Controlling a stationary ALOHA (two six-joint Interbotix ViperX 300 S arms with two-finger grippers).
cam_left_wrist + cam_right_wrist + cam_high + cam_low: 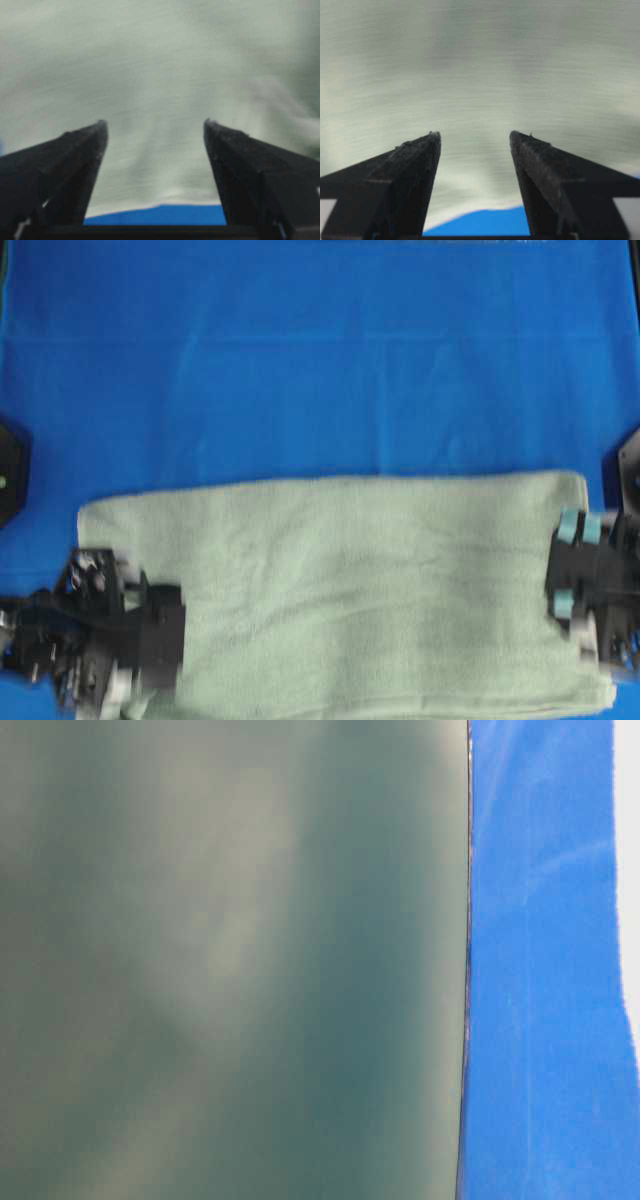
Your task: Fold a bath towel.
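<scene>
At the lower left of the overhead frame I see my left gripper (160, 630) over the bath towel (360, 590)'s left end; its wrist view shows the jaws spread wide with nothing between them, only pale green cloth beyond. The towel lies as a broad band across the lower half of the frame on the blue-covered bench (300, 360). At the right edge, my right gripper (562, 565) sits over the towel's right end, jaws likewise wide apart and empty.

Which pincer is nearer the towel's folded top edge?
Right. The right pincer sits over the bath towel just below that edge's right end; the left pincer is lower, near the bottom left corner.
</scene>
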